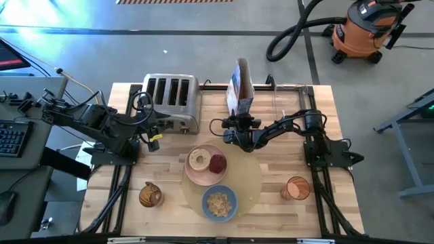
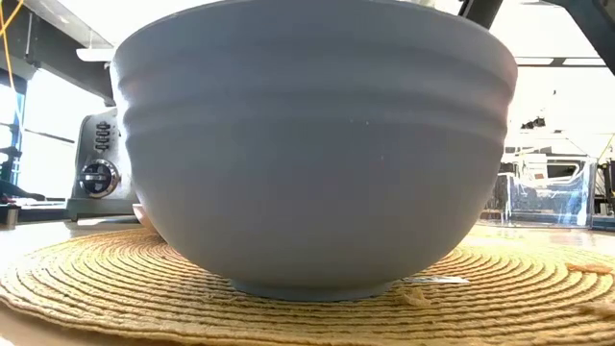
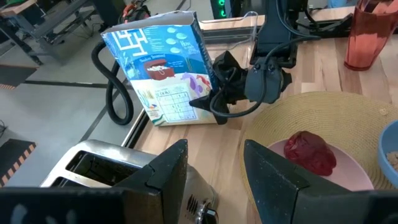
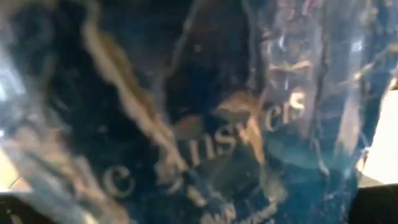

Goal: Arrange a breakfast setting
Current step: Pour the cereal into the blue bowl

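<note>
The mat (image 1: pixel 249 177) lay near the middle of the table (image 1: pixel 169 196), with the plate (image 1: pixel 196 173) on its far-left part and the bowl (image 1: pixel 219 202) on its near edge, just beside the plate. The bagel (image 1: pixel 199 160) and the red fruit (image 1: pixel 218 163) sat side by side on the plate, and flakes (image 1: pixel 218 203) already filled the bowl's bottom, so the food part of the setting looked done. A spoon could not be made out in the overhead view; something small and metallic showed behind the bowl's foot in the low view, too little to name. The right tool (image 1: pixel 231 126) reached toward the cereal box (image 3: pixel 165 68), which stood upright at the far side of the table, beside the toaster (image 1: pixel 173 100). The left wrist view showed that tool right against the box's side, and its own camera was filled with the box's printed face, but whether it was gripping the box or merely touching it, I could not tell. My guess was that the box stood back there to keep it clear of the setting. The left tool (image 3: pixel 214 171) hung open and empty above the toaster's near end, apparently waiting. A pink cup (image 1: pixel 297 188) stood near the table's right front, and a brown object (image 1: pixel 150 195) sat at the left front, both off the mat.
</note>
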Motion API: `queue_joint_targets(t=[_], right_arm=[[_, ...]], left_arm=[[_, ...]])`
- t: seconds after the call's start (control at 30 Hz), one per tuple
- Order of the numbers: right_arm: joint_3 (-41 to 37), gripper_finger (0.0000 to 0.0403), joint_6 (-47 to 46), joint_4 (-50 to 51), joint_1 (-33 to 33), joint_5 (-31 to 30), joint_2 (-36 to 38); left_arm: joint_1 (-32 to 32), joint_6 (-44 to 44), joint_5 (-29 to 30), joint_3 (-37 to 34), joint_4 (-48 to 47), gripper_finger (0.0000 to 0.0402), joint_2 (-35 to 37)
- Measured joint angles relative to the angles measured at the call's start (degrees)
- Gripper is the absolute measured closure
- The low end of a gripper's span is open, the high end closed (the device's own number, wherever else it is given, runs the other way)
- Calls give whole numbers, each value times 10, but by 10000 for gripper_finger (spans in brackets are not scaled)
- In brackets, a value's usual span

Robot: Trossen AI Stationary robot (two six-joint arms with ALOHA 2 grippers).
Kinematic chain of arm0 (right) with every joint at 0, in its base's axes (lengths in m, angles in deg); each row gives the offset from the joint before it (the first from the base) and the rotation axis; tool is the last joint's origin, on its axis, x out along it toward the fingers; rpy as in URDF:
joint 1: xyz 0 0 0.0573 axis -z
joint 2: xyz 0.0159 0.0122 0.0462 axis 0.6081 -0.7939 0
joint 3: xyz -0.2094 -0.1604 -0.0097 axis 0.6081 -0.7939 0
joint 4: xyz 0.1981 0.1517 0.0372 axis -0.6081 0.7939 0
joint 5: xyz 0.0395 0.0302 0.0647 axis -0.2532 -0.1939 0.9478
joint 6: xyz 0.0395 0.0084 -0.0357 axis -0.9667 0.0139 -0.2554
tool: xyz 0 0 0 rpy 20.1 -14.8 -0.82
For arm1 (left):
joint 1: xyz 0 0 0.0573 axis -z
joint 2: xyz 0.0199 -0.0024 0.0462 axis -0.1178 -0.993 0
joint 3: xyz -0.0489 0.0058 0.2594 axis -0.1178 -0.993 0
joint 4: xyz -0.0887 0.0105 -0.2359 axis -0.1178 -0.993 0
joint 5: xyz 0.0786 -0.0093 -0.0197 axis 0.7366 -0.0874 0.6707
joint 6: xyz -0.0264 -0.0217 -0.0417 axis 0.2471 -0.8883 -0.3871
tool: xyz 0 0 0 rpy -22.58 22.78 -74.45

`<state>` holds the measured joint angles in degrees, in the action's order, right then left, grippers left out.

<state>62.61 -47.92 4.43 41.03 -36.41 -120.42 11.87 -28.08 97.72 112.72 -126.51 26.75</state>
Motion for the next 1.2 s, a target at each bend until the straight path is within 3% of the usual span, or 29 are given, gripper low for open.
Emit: queue_joint_targets(t=[0.2,0.67,1.2], right_arm=[[0,140,-3,-5,-2,8,0],[-1,8,-20,-18,-15,5,-1],[-1,6,-60,-18,-54,2,-1]], left_arm=[[0,0,0,0,0,252,0],[0,0,0,0,0,252,0],[0,0,0,0,0,252,0]])
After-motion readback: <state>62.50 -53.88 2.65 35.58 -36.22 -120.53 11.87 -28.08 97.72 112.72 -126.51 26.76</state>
